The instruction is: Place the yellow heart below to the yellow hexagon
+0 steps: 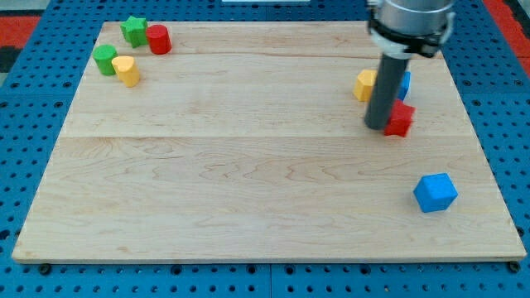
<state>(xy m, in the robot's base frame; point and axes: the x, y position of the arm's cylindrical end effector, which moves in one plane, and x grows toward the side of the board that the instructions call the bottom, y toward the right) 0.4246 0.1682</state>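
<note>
- Toward the upper right of the frame, my tip [378, 127] rests on the pale wooden board [248, 165], at the lower end of the straight dark rod that drops from the grey arm housing at the top edge.
- No gripper is fitted, so nothing opens or closes; the rod only touches the board surface.
- Just to the upper left of the rod sits the yellow hexagon block [364, 84], its right side partly hidden behind the rod.
- A red block [401, 119], shape hard to make out, lies immediately right of my tip and seems to touch the rod.
- Behind the rod's right edge a sliver of a blue block [405, 84] shows; its shape cannot be told.
- Far off in the upper left corner is the yellow heart block [126, 70], well apart from the hexagon and from my tip.
- Touching the heart's left side is a green block [104, 59], rounded in outline.
- Above these, a green star-like block [133, 30] sits beside a red cylinder block [158, 39], the two touching.
- At the lower right of the board stands a blue cube block [435, 192], alone.
- Around the board lies a blue perforated table surface [25, 165].
</note>
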